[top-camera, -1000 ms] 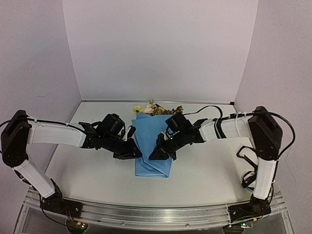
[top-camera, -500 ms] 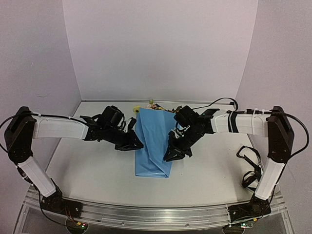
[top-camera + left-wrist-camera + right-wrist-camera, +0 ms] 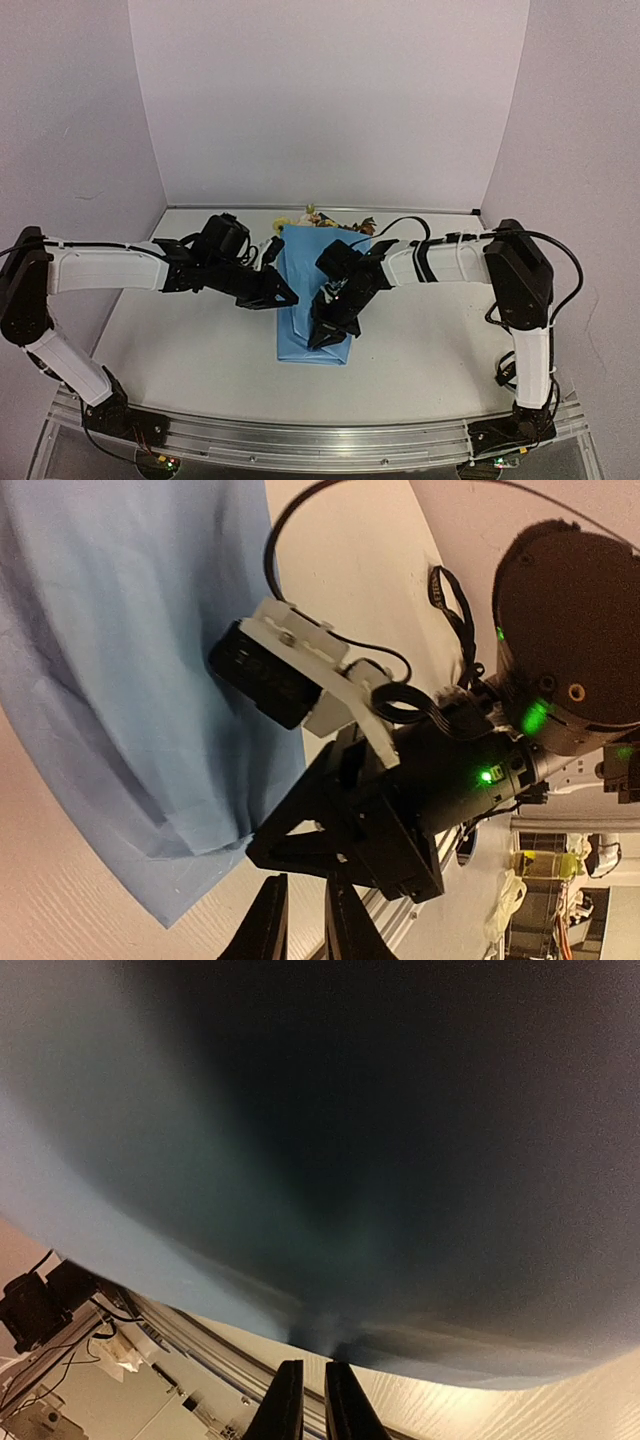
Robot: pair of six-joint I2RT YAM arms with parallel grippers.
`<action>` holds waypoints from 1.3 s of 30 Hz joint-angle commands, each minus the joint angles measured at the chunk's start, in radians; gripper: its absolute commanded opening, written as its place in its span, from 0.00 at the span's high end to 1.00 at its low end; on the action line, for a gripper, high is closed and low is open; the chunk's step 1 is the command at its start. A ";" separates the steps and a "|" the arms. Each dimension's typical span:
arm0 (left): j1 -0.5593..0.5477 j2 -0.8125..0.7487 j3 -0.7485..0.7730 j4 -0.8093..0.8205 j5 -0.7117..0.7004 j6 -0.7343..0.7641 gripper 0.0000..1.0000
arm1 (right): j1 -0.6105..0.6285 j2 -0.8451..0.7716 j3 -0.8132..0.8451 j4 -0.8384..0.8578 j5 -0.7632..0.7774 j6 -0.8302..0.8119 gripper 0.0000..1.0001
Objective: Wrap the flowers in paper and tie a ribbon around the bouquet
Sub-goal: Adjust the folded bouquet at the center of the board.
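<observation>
overhead, we see a pale table (image 3: 180,340) with the paper (image 3: 300,262) at its centre, a light-blue sheet folded lengthwise into a long wrap that runs from 12 o'clock to 6 o'clock. the flowers (image 3: 318,218), yellow, pale and rust-coloured blooms with a little green, poke out of the wrap's wider end at 12 o'clock; their stems are hidden inside. the end at 6 o'clock is a blunt folded corner. the left gripper (image 3: 284,299) reaches in from 9 o'clock and sits at the paper's left edge, about halfway along it; from above we cannot tell whether it touches the sheet. in the left wrist view its fingers (image 3: 268,925) stand a narrow slit apart with nothing showing between them, and the creased blue sheet lies toward 10 o'clock of them, its corner just beside. the right gripper (image 3: 322,336) comes in from 3 o'clock, its arm crossing over the wrap, and points down onto the lower part of the paper near the 6 o'clock end. in the right wrist view the blue paper fills almost the whole picture, blurred and in shadow. this gripper's two fingers (image 3: 288,1405) are nearly together, with only a thin gap and nothing showing in it, their tips right at a small pucker in the paper's edge.
</observation>
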 commanded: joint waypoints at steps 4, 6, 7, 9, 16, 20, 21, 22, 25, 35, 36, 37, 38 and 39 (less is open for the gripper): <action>-0.006 0.174 0.006 0.132 0.107 0.023 0.87 | -0.013 -0.054 -0.089 0.100 0.046 0.018 0.92; -0.006 0.221 0.019 0.149 0.121 0.021 0.87 | -0.021 -0.076 -0.124 0.114 0.043 0.013 0.92; -0.006 0.240 0.021 0.150 0.120 0.018 0.87 | -0.023 -0.084 -0.139 0.122 0.040 0.013 0.92; -0.006 0.278 0.016 0.190 0.112 0.003 0.89 | -0.027 -0.094 -0.165 0.142 0.033 0.012 0.92; 0.002 0.371 -0.031 0.239 0.085 -0.048 0.93 | -0.041 -0.118 -0.275 0.241 0.003 0.049 0.92; 0.009 0.394 -0.049 0.252 0.077 -0.072 0.95 | -0.045 -0.140 -0.361 0.290 -0.001 0.059 0.92; 0.009 0.395 -0.055 0.250 0.070 -0.075 0.96 | -0.048 -0.147 -0.385 0.312 0.000 0.065 0.92; 0.009 0.396 -0.060 0.248 0.065 -0.077 0.96 | -0.053 -0.149 -0.408 0.328 0.000 0.071 0.92; 0.012 0.403 -0.067 0.243 0.059 -0.079 0.97 | -0.069 -0.144 -0.469 0.413 -0.005 0.109 0.92; 0.012 0.343 -0.030 0.215 0.071 -0.047 0.92 | -0.130 -0.282 -0.569 0.488 -0.039 0.176 0.92; 0.013 0.325 -0.017 0.208 0.070 -0.043 0.90 | -0.134 -0.310 -0.565 0.451 -0.039 0.163 0.91; 0.011 0.307 -0.002 0.200 0.069 -0.038 0.88 | -0.138 -0.340 -0.560 0.414 -0.037 0.139 0.88; 0.009 0.296 0.013 0.190 0.066 -0.034 0.88 | -0.142 -0.362 -0.557 0.373 -0.031 0.116 0.85; 0.008 0.282 0.028 0.180 0.063 -0.030 0.87 | -0.146 -0.386 -0.555 0.335 -0.024 0.094 0.83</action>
